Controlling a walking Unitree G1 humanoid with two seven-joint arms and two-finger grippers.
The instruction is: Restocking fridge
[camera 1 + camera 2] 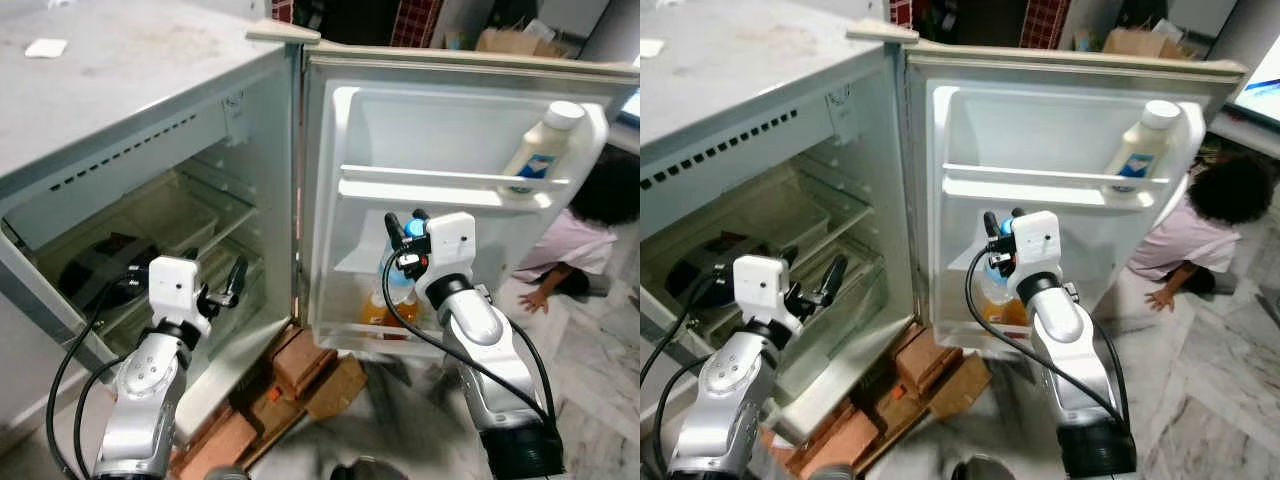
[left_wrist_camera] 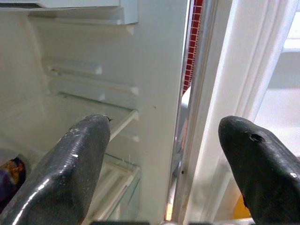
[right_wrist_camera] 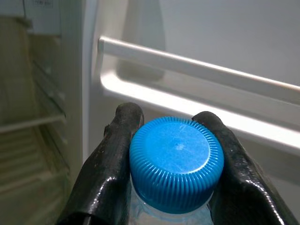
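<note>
Marble floor (image 1: 590,350) runs under a small fridge (image 1: 130,110) whose door (image 1: 330,200) is swung wide open, toward the robot's right. Inside that door is the bottle (image 1: 398,290) with a blue cap (image 3: 176,161), held upright and not yet standing on the lower door shelf (image 1: 345,335), its long axis vertical and its neck pointing up at the wrist. The right gripper (image 1: 404,222) is clamped on that neck just below the cap, one black finger on each side, as the right wrist view shows plainly. Orange liquid shows low in the shelf beside the bottle; whether that is a second bottle I cannot tell.

Judging by the task, the bottle looks to be near its resting place in the shelf, so the coming move probably turns on the fingers staying closed and setting the bottle into the shelf, with the rail (image 3: 197,63) of the upper door shelf close above and beyond.

A white bottle (image 1: 540,150) leans in the upper door shelf, far right. The left gripper (image 1: 222,290) hovers with fingers (image 2: 70,164) apart at the fridge's open compartment, near the hinge side, holding nothing. Wooden blocks (image 1: 300,370) lie on the floor below the door. A person (image 1: 600,220) crouches beyond the door on the right.
</note>
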